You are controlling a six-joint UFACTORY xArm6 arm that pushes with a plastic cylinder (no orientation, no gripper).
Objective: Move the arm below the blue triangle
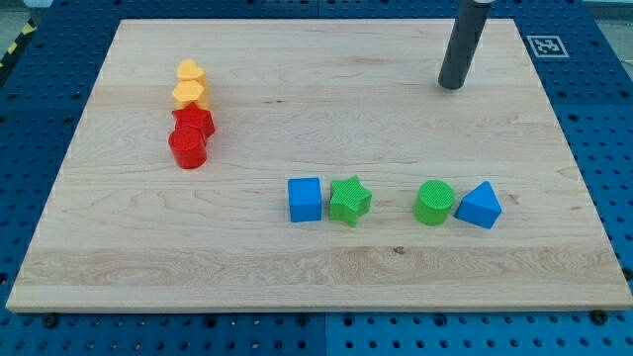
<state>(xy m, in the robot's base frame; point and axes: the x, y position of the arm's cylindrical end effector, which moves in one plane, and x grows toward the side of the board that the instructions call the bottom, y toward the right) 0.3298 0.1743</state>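
Observation:
The blue triangle lies on the wooden board at the view's lower right, touching or almost touching a green cylinder on its left. My tip stands on the board near the view's top right, well above the blue triangle and slightly to its left. The dark rod rises from the tip out of the view's top edge.
A blue cube and a green star sit side by side at centre bottom. At the view's upper left, two yellow blocks and two red blocks form a column. The board's right edge is near.

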